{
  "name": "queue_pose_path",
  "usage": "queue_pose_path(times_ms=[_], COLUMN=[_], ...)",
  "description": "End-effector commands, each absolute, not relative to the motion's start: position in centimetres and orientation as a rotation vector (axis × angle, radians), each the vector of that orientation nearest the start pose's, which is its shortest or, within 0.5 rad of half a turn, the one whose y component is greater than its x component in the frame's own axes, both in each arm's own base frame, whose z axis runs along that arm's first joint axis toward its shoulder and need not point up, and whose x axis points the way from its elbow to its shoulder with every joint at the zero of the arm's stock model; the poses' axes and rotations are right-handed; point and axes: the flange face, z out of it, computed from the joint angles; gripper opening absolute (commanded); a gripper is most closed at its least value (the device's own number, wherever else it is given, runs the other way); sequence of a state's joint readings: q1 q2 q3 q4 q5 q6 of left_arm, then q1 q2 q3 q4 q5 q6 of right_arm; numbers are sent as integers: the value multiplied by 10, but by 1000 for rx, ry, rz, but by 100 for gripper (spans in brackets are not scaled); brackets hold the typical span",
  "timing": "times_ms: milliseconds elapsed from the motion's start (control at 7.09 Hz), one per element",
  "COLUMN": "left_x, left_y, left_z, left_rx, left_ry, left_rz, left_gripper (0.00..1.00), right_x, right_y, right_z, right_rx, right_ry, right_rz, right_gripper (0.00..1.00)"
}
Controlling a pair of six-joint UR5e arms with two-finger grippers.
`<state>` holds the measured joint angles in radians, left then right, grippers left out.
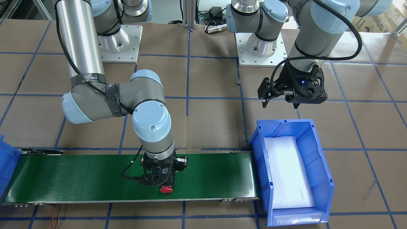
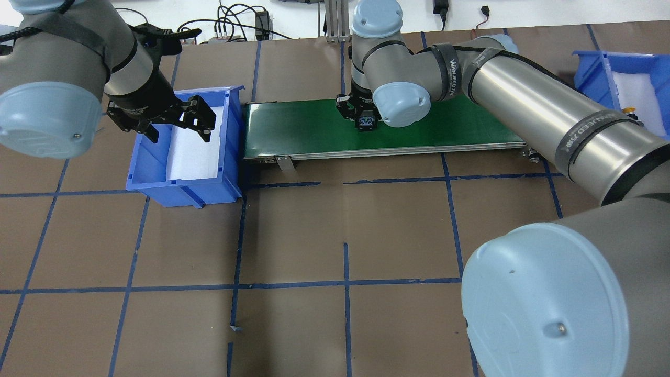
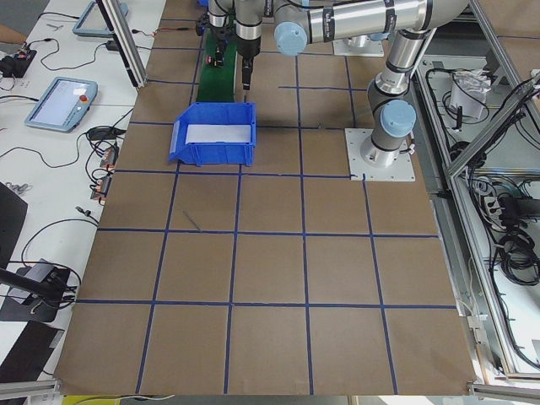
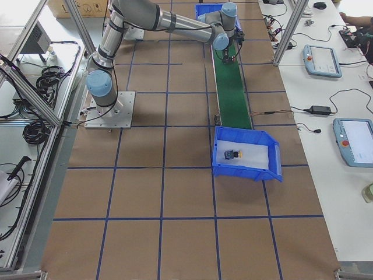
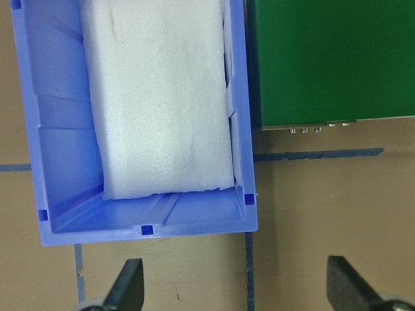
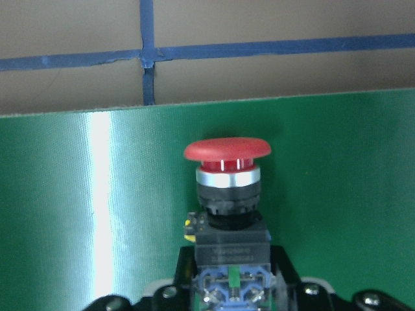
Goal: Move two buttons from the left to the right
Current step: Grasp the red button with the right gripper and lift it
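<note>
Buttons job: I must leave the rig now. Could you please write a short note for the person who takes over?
Grippers: the left gripper is open and hangs above the left bin, which shows only its foam pad. The right gripper is down at the green belt, seemingly shut on the body of the red button.
Done: the yellow button lies in the right bin.
To do: carry the red button to the right bin and release it.

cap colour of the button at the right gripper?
Red mushroom cap on the grey-black push-button; clearest in right wrist view.
</note>
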<state>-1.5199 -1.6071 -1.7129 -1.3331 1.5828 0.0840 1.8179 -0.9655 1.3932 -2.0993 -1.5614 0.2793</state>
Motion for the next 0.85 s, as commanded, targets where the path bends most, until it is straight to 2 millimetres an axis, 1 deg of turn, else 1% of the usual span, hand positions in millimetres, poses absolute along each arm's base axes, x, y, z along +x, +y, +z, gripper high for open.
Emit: queue_pose_path(times_ms=[0,141,282,423,564,706], left_x=[-106,-106,-106,-106,-106,-106], left_y=[-512,-513,-512,-512,-512,-512], left_z=[424,423,423,424,423,423], left_rx=[52,55,52,52,52,55], left_ry=[3125,3125,3125,3125,3125,3125], left_rz=[-90,-87,-87,-92,-87,-87], left_gripper=[100,100,100,100,100,100], right_x=[250,209,167,115,56,-13], right_y=[-681,-689,-688,-685,-683,-681], right_z=[300,327,349,368,382,385], right_rx=[-43,-81,-110,-118,-135,-127], right_ry=[3123,3133,3138,3140,3135,3157], right_rz=[-116,-53,2,43,62,85], right_gripper=[7,7,7,7,7,7])
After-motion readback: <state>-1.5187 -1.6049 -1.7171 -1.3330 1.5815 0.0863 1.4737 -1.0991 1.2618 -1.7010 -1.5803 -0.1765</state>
